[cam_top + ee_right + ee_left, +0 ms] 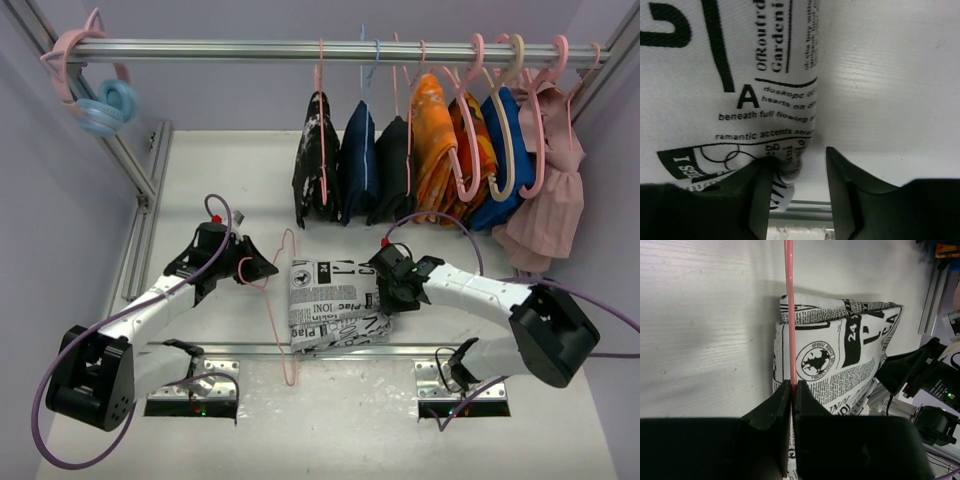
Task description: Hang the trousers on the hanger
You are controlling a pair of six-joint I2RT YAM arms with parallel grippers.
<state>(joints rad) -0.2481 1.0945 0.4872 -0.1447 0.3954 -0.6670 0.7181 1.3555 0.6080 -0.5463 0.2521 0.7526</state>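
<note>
left end effector (792, 390) clamped on hanger (789, 315); right end effector (800, 167) parted, trousers (715, 75) edge just inside gap.

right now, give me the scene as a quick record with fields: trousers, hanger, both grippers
trousers: folded, lying on the table
hanger: held at one end, its wire crossing the trousers' edge
left gripper: shut on the hanger wire
right gripper: jaws apart, cloth edge against one finger, not clamped
rail: other clothes hanging at the back
task state: hanger and trousers down at the table, not on the rail
</note>
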